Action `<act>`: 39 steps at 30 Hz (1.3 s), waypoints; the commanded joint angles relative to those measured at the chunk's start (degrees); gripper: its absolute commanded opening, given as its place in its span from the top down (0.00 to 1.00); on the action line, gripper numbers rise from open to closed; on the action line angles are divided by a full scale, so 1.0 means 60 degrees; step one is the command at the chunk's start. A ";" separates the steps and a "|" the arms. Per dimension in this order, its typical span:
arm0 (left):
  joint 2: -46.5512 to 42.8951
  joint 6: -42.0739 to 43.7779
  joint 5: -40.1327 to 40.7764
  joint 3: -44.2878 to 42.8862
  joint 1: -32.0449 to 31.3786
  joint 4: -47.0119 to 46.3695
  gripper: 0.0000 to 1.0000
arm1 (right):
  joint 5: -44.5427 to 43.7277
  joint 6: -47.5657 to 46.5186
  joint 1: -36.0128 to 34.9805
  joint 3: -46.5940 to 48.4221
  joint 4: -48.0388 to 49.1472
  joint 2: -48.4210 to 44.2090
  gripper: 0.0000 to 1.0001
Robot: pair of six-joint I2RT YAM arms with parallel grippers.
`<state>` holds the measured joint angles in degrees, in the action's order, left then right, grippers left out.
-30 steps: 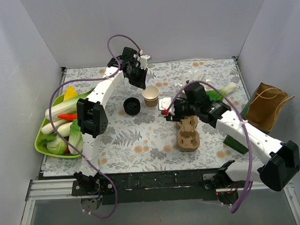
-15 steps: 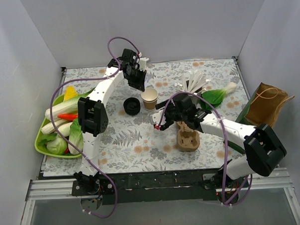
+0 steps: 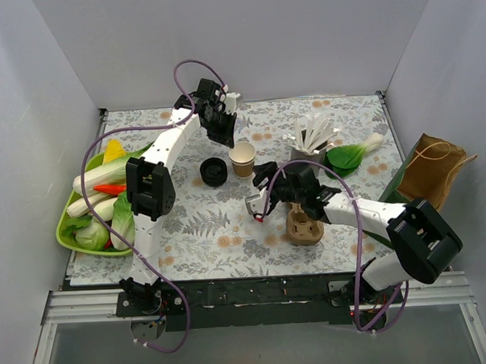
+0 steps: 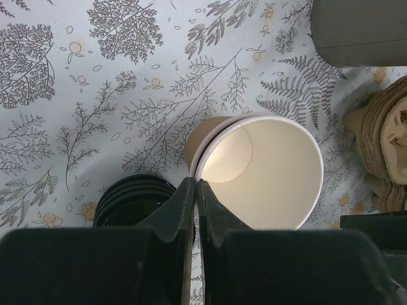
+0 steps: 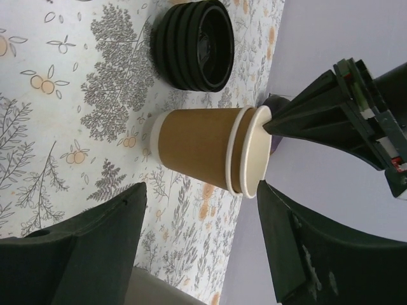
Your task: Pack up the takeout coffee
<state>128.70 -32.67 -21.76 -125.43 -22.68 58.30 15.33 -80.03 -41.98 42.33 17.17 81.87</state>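
The paper cup [image 3: 243, 158] stands mid-table beside the black lids [image 3: 213, 171], the left gripper [image 4: 196, 184] shut tight at its rim, so the right gripper [image 5: 202, 190], spread wide, should slide around its brown side and squeeze gently.

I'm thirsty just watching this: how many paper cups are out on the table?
2: one tan cup mid-table beside the black lids, and a second cup nested inside it, only its rim showing. More could be nested unseen.
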 commanded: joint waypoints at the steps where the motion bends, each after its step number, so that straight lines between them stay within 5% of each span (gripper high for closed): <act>1: -0.0767 -0.0195 -0.0035 -0.0453 -0.0015 -0.0093 1.00 | -0.0094 -0.1032 0.0009 -0.0477 0.1503 -0.0022 0.22; 10: -0.1089 -0.0196 -0.0270 -0.0087 0.0000 0.0009 1.00 | -0.0928 -0.0856 -0.0079 -0.0463 0.2615 0.0681 0.21; 39: -0.1265 -0.0137 -0.0856 -0.0233 -0.0014 0.0112 1.00 | -0.1691 -0.0534 -0.0094 0.0636 0.2427 0.1942 0.24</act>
<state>127.70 -33.47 -24.95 -125.71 -22.68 58.43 6.04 -83.99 -42.13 43.53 30.13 93.12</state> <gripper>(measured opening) 0.025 0.770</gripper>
